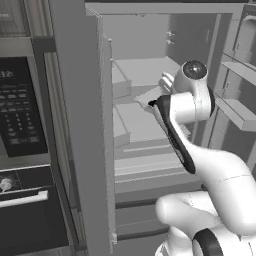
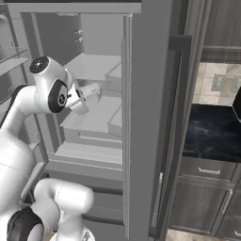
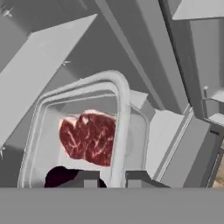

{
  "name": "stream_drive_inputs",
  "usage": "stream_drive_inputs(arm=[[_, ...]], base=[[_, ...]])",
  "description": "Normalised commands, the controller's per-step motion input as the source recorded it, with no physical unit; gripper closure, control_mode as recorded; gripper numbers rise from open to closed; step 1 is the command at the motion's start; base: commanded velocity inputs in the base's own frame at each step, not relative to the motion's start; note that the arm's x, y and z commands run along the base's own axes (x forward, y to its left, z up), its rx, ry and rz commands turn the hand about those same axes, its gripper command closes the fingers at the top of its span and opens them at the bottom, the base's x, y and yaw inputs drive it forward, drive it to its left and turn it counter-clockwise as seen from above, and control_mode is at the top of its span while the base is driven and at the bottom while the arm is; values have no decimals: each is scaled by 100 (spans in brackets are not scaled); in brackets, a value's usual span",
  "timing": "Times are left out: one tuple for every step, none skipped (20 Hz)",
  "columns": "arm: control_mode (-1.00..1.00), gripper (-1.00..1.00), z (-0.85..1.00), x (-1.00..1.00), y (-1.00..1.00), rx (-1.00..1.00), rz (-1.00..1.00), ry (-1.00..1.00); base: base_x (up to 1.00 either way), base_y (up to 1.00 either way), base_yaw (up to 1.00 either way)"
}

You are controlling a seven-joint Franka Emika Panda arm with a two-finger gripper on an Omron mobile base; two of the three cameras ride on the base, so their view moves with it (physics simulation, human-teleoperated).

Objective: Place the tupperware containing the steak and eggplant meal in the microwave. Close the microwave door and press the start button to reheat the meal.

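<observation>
Reaching deep into the open refrigerator (image 1: 135, 70), we had the arm stretched over a middle shelf (image 3: 168, 127), where the tupperware (image 3: 127, 109) hung tilted in the gripper. From the hand view we looked straight down into the tub: the red steak (image 3: 89, 138) lay across its floor, with the dark eggplant (image 3: 61, 177) as a black lump at the near end. The gripper (image 3: 113, 177) stood astride the tub's near rim, one fingertip inside over the food and the other outside the wall. Its jaws were narrow, drawn close about the rim. A thin gap seemed to show on the inner side, but the pads had pinched the plastic.

We judged the step in hand to be the pickup, the first of the task. Nothing had reached the microwave (image 1: 20, 100), whose keypad and clock showed off to the left in the left base view, above the knobbed oven (image 1: 25, 200).

The next move, as we read it, called for keeping a firm grip on the rim and drawing the tub out of the refrigerator, since a tub held by one edge would want to tip and spill. For that the arm would need to draw back between the shelves, clear of the refrigerator's side wall. The base would then have to shift left toward the microwave.
</observation>
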Motion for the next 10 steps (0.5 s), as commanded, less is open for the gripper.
stream_drive_inputs(arm=[[-100,100,0,-99,0,0,5,0],[-100,100,0,-90,0,0,5,0],[-100,100,0,-80,0,0,4,2],[-100,100,0,-76,0,0,4,3],[-100,100,0,-74,0,0,3,4],[-100,100,0,-74,0,0,3,4],[-100,100,0,-73,0,0,3,5],[-100,100,0,-69,0,0,3,5],[-100,100,0,-59,0,0,2,5],[-100,100,0,-39,0,0,1,4]], base=[[0,0,0],[0,0,0],[0,0,0],[0,0,0],[0,0,0],[0,0,0],[0,0,0],[0,0,0],[0,0,0],[0,0,0]])
